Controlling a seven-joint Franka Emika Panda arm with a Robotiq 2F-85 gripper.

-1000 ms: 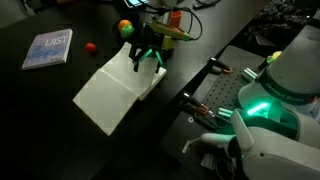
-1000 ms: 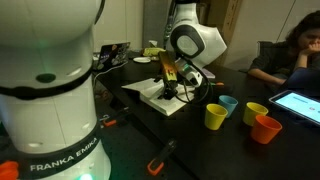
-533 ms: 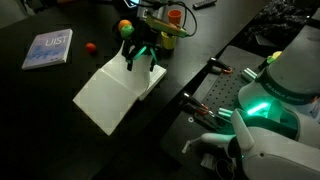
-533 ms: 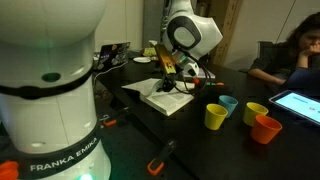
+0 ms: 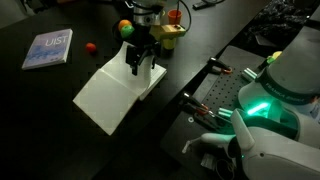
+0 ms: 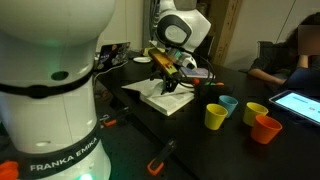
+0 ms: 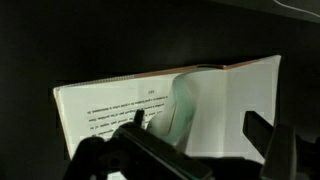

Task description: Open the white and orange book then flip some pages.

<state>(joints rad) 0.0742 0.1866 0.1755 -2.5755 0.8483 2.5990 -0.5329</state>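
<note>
The white and orange book lies open on the black table, white pages up; its cover does not show. It also shows in the other exterior view. In the wrist view the book fills the middle, with printed text on the left page. One of the pages curls upward near the spine, between my fingers. My gripper hangs just over the far part of the book, also seen in the other exterior view. In the wrist view its fingers stand wide apart, open, holding nothing.
A thin blue-white "LIST" book and a small red ball lie at the far left. Several coloured cups stand beside the book. My own base stands near. A person sits with a tablet.
My gripper has stayed over the far part of the book and turned. The book has stayed in place.
</note>
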